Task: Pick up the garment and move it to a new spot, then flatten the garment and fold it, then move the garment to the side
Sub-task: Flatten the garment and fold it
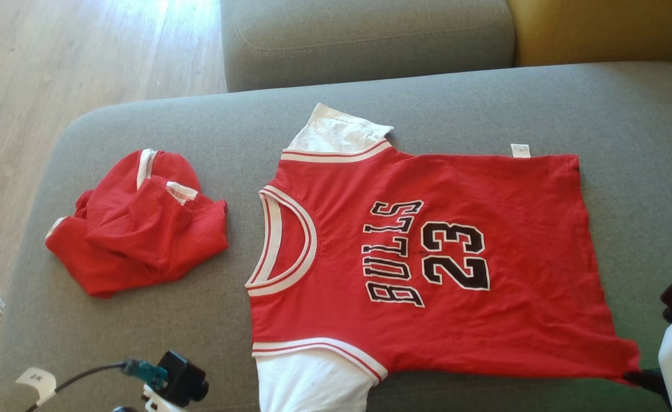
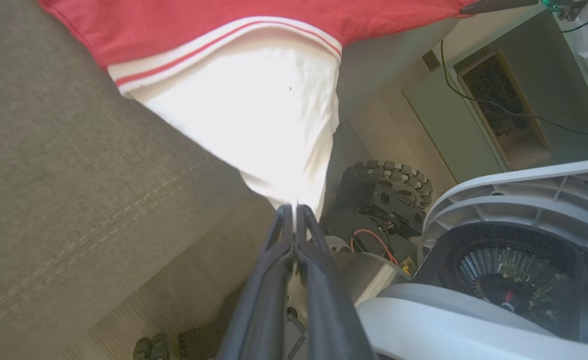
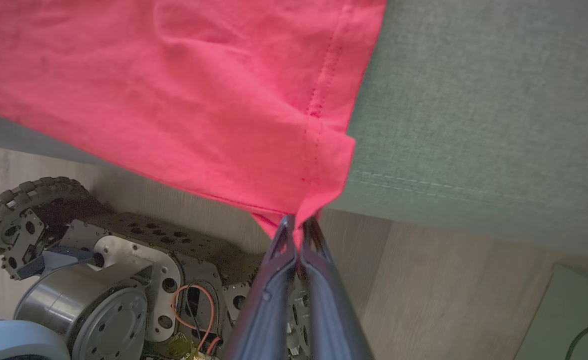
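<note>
Grey couch [image 1: 541, 103] underneath everything. Spread flat across its middle, a red jersey [image 1: 484, 189], collar toward the left, near white sleeve hanging over the front edge. Off to the left, apart from it, a crumpled red garment [image 1: 141, 240]. Clamped shut on that white sleeve's tip, the left pincer [image 2: 294, 207]; clamped shut on the jersey's near hem corner, the right pincer [image 3: 299, 222].
</note>
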Available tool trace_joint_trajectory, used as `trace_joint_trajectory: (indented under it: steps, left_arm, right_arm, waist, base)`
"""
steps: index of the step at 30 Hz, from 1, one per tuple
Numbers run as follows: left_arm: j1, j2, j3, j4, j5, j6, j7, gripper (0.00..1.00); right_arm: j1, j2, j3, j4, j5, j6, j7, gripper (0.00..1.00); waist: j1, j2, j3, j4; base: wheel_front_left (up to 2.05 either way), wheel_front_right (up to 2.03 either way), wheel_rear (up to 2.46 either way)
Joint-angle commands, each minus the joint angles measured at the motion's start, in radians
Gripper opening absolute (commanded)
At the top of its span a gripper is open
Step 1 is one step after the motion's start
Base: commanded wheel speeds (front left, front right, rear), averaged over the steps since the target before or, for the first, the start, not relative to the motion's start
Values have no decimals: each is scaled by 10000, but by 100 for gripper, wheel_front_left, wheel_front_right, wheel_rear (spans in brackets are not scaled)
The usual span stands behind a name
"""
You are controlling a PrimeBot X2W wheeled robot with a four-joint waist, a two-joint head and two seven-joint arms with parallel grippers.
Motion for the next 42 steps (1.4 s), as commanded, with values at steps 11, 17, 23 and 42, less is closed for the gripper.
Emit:
trace_joint_trajectory:
  steps: [11,17,23,42]
  left_arm:
    - [-1498,-69,801,-172,430,-48,-1009,0]
    - [-2225,-757,1489,131,708,271,-2011,0]
    - [-2882,-1589,1847,859,1274,694,-2951,0]
    - [-4601,-3087,2132,3014,2251,1444,-4091,0]
  right_arm:
    - [-424,124,-1338,-246,-502,-2,-177,0]
    - [-926,592,-1846,-222,-851,-2,-448,0]
    - [-1525,1007,-2073,19,-1422,-2,-873,0]
    - [-2795,1846,-2291,1100,-2439,-2,-2306,0]
  waist:
    - [0,0,404,-92]
    - [0,0,744,-112]
    - [0,0,1169,-158]
    - [0,0,2129,-352]
  base:
    - [0,0,0]
    - [0,0,0]
    - [0,0,0]
    - [0,0,0]
